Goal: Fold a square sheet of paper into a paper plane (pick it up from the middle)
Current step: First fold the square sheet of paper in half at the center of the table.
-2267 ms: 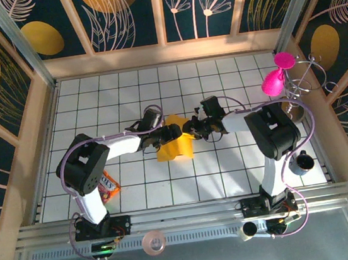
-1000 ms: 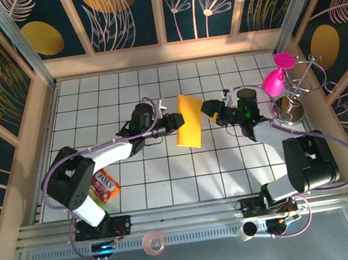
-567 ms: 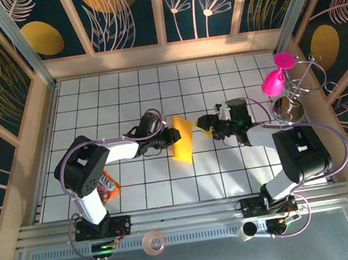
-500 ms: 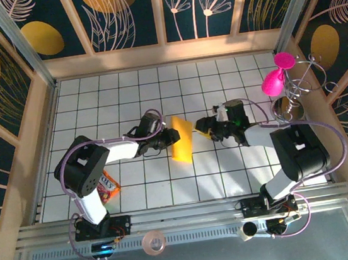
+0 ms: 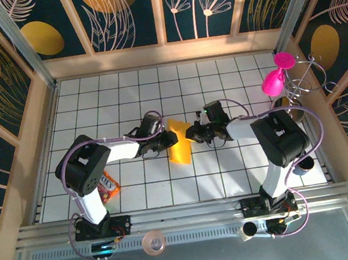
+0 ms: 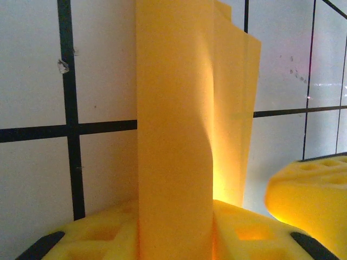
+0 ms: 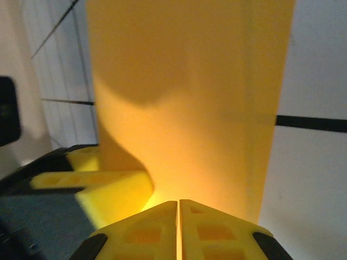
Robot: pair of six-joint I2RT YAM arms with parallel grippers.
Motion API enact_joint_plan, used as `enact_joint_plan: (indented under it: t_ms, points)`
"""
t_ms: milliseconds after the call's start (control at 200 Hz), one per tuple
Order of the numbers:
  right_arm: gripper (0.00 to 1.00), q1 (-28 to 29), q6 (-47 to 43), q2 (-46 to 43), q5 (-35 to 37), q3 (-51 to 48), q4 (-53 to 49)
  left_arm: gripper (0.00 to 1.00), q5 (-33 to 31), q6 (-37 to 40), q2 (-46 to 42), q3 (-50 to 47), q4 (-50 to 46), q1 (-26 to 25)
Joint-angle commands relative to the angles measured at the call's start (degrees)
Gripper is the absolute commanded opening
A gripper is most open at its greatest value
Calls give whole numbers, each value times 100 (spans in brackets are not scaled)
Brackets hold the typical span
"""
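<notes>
- Left pincer [image 6: 174, 232], reaching in from the near edge, is closed part-way on the thin orange-yellow sheet of paper [image 5: 179, 143]. Its yellow pads sit either side of the folded strip, which rises from between them.
- Right pincer [image 7: 178, 210] has its yellow pads pressed together with only a hairline between them. The tips are against the sheet's right edge, but I cannot tell whether a layer is caught in them.
- Between the two pincers, over the middle of the white tiled table [image 5: 125, 98], the sheet is a narrow, tilted strip rather than a flat square. Whether its lower end touches the tiles is unclear.
- Done, as I judge it: the sheet is picked up and folded lengthwise at least once. The left wrist view shows several stepped layers at its far end.
- Left to do, as I judge it: no sharp tip, kite outline or wings show, so the nose corners and wing folds remain, which is most of the work.
- Farthest off, at the right wall, a pink balloon-like figure [image 5: 274, 81] stands well apart from the paper.
</notes>
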Motion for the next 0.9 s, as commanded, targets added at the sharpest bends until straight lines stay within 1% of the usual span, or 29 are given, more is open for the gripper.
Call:
enact_joint_plan:
  t_ms: [0,75,195,290,340,420,656,776,896]
  points:
    - [10,79,-215,201,349,221,-582,35,-196,78,-47,109,-425,18]
    - [10,104,-262,302,451,303,-748,37,-282,93,-96,174,-596,21]
    - [10,107,-284,411,568,357,-915,44,-533,160,-282,273,-1014,18]
    - [10,108,-224,467,488,400,-951,52,-778,239,-475,333,-1375,21]
    - [10,109,-154,479,372,434,-913,60,-761,257,-552,355,-1511,21]
    - [10,107,-51,412,204,485,-820,64,-624,225,-594,294,-1517,21]
    - [16,15,168,-196,108,394,-331,66,-426,226,-565,238,-1456,13]
    - [25,-115,279,-529,214,100,-74,67,-309,234,-475,294,-1401,8]
    - [35,-209,271,-736,385,-147,-44,66,-365,260,-450,359,-1469,10]
